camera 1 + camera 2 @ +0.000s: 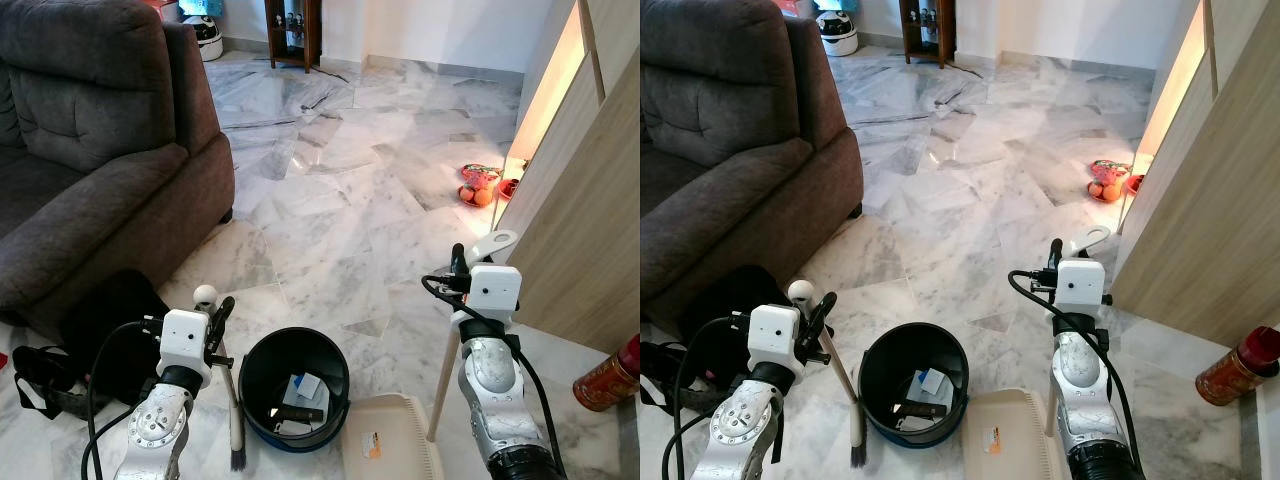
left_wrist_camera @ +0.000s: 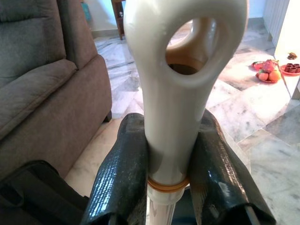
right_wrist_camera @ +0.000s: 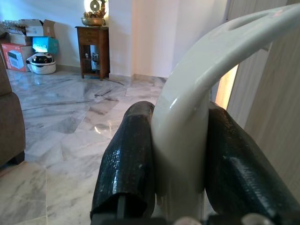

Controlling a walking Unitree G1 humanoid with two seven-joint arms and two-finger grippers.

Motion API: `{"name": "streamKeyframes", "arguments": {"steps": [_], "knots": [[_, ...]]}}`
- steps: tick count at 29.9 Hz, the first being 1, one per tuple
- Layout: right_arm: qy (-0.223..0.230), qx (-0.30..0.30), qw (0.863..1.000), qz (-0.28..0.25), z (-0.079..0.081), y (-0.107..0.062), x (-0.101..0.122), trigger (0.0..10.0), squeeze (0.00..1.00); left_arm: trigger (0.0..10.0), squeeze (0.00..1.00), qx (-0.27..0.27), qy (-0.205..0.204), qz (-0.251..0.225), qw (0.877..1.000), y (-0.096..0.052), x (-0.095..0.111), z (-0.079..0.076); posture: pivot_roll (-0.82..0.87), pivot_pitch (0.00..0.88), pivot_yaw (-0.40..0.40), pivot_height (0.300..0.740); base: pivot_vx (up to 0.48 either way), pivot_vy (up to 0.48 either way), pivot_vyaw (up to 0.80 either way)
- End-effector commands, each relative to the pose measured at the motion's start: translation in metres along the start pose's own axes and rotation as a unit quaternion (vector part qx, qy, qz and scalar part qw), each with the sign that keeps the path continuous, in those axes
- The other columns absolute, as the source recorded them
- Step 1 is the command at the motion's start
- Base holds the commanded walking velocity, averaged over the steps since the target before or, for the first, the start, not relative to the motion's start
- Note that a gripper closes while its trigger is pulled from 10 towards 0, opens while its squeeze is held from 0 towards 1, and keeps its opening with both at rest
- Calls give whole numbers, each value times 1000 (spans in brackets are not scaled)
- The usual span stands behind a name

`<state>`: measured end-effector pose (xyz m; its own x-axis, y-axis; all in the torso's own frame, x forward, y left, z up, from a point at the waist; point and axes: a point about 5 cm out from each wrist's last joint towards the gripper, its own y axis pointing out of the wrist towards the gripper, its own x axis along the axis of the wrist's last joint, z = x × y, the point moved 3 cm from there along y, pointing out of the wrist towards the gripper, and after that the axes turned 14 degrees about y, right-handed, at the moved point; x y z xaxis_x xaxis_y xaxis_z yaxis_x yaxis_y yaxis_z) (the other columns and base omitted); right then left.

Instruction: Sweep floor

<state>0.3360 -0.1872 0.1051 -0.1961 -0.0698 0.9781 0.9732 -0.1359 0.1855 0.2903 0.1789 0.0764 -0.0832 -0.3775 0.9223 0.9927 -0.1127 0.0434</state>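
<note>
Where the frame crops the dustpan [image 1: 392, 440], its edge is lost | left gripper [image 2: 168, 154] clamps the broom handle [image 2: 176, 93] | right gripper [image 3: 178, 154] clamps the dustpan handle [image 3: 187, 117], both raised upright.

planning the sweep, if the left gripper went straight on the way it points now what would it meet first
Probably nothing soon: the left gripper, shut on the broom handle, points over open marble floor; the sofa lies off beside that line.

Both silver arms reach forward and up on either side of the black bin [image 1: 294, 387]. The left gripper [image 2: 171, 183] has its two black fingers clamped on the broom handle [image 2: 176, 93] left of the bin; the right gripper [image 3: 180, 168] is closed round the dustpan handle [image 3: 211, 70] to its right
</note>
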Motion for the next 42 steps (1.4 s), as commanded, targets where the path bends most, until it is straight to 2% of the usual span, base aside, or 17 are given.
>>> {"name": "streamKeyframes", "arguments": {"steps": [1, 37, 42], "knots": [[7, 8, 1000, -17, 5, 5, 7, 10000, 0, 10000, 0, 8, -1, -15, 1000, 2, 7, 5, 86, 82, 46, 740, 0, 0, 0], [13, 13, 1000, -17, 7, 0, 3, 10000, 0, 10000, 0, -1, 5, -21, 1000, 3, 9, 5, 99, 39, 61, 740, 0, 0, 0], [13, 13, 1000, -19, 7, 1, 4, 10000, 0, 10000, 0, -1, 4, -20, 1000, 4, 10, 4, 102, 47, 59, 740, -289, 0, 0]]}}
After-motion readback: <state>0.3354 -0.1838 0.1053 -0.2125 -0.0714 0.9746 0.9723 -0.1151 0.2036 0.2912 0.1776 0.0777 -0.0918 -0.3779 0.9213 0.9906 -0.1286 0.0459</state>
